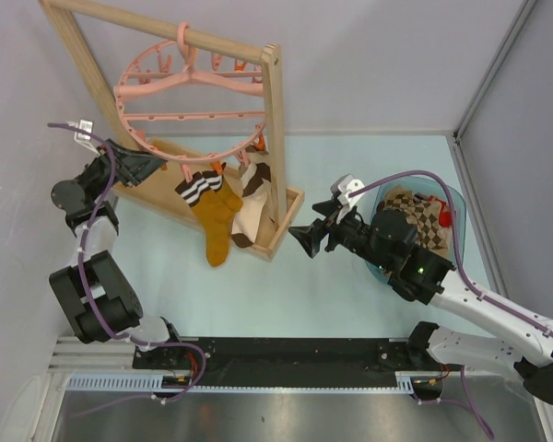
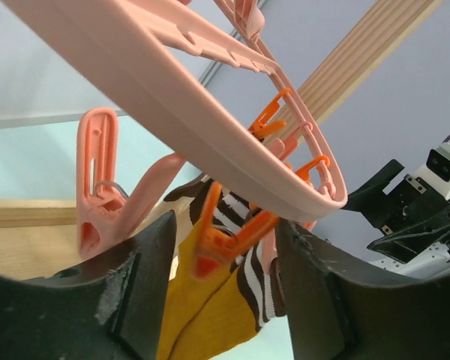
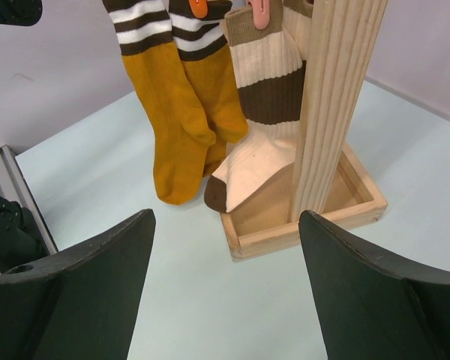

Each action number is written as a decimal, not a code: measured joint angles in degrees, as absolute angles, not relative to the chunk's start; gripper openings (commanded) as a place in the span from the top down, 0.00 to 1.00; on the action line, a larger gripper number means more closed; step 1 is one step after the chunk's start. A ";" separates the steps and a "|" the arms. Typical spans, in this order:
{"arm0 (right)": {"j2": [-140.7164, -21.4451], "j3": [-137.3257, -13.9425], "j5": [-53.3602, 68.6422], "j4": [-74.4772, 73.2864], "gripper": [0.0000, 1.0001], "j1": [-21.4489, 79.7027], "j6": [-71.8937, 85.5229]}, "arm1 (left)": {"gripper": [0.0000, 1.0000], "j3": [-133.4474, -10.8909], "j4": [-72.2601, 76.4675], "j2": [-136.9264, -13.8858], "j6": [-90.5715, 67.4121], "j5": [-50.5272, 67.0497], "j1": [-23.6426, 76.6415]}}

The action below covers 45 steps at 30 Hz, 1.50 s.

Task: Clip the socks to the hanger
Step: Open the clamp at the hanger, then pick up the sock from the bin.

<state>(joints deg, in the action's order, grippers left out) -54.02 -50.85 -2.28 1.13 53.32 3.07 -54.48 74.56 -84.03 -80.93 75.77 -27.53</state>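
The round pink hanger [image 1: 189,101] hangs from the wooden rack's top bar. Two mustard socks [image 1: 214,216] with striped cuffs and a cream-and-brown sock [image 1: 252,198] hang clipped at its near rim. My left gripper [image 1: 152,164] is up at the rim's left side. In the left wrist view its jaws [image 2: 223,229] stand open on either side of an orange clip [image 2: 217,251] that holds a mustard sock [image 2: 202,300] under the rim [image 2: 210,127]. My right gripper [image 1: 304,238] hovers open and empty right of the rack. It faces the socks [image 3: 180,112] and the striped sock [image 3: 262,97].
The wooden rack post [image 3: 337,112] stands in a shallow wooden base tray [image 3: 315,225]. A blue basket [image 1: 456,207] at the right holds argyle socks [image 1: 424,216] behind the right arm. A pink clip [image 2: 97,195] hangs left of the left fingers. Grey walls close in the table.
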 measured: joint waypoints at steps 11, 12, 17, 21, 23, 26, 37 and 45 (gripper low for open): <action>-54.17 -50.83 -2.31 1.10 0.18 53.32 4.05 | 0.74 -52.69 73.71 -78.83 -73.65 75.68 -27.18; -54.17 -50.83 -2.31 1.10 0.18 53.34 4.12 | 0.76 -52.05 72.05 -76.84 -69.97 75.57 -27.09; -54.17 -50.81 -2.33 1.08 0.18 53.34 4.47 | 0.90 -56.55 33.10 -63.20 -34.35 67.92 -21.91; -54.17 -50.78 -2.55 0.93 0.18 53.34 4.49 | 0.90 -59.96 14.76 -58.00 -19.49 61.56 -17.37; -54.11 -50.78 -2.81 0.67 0.18 53.41 4.49 | 0.90 -59.88 9.63 -56.64 -16.32 58.54 -16.75; -53.71 -50.78 -4.14 -0.10 0.18 53.41 4.47 | 0.90 -59.20 4.56 -55.64 -14.31 53.67 -15.25; -49.80 -50.72 -22.22 -12.60 0.19 44.58 9.04 | 0.91 -58.06 -9.02 -48.05 -13.91 35.88 -6.79; -55.35 -50.68 -24.58 -19.99 0.20 22.33 16.53 | 0.93 -58.35 -13.54 -47.68 -16.10 27.81 -2.35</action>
